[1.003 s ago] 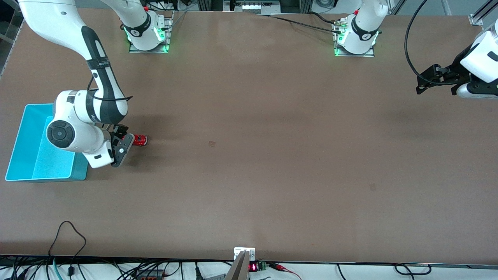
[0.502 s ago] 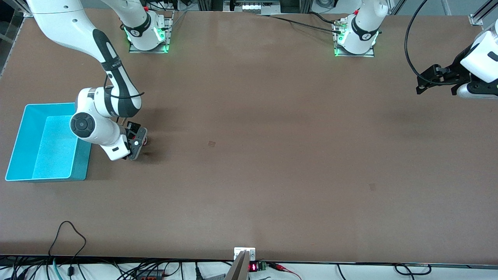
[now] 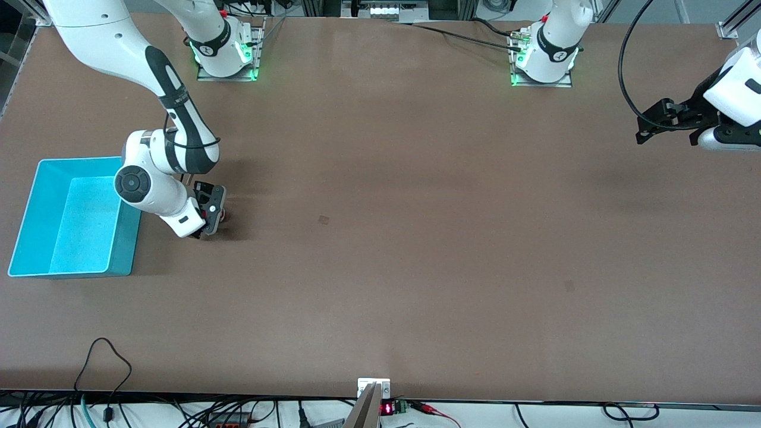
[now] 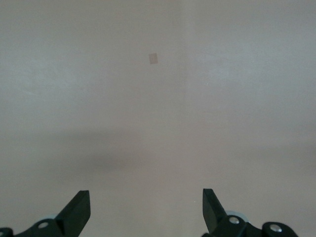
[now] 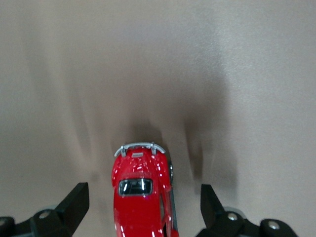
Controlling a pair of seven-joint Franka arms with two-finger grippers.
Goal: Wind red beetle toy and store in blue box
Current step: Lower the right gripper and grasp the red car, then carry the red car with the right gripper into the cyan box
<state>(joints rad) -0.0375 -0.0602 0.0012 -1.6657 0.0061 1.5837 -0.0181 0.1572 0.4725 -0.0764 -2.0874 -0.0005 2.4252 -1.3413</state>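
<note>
Straddling the beetle (image 5: pixel 142 197), the right gripper (image 5: pixel 143 207) sits low over the table (image 3: pixel 416 238) with its jaws spread wide. In the right wrist view one dark finger (image 5: pixel 74 205) stands clear on each side of the toy, and a gap of bare table shows between each finger and the red body; no contact is visible. The beetle rests on the table between the fingers, its silvery bumper pointing away from the wrist and its dark window facing up. In the front view the gripper (image 3: pixel 211 217) covers nearly all of the toy, so only a trace of red shows at its edge.

Just beside the right gripper, toward the right arm's end of the table, stands the box (image 3: pixel 35 214). Its walls are upright and only its paler floor shows inside. The beetle lies outside it, on the table near its wall.

The left gripper (image 3: pixel 666 122) waits well apart, raised over the left arm's end of the table. Its jaws are also spread, and the left wrist view shows only bare table between the fingertips (image 4: pixel 79 210).
</note>
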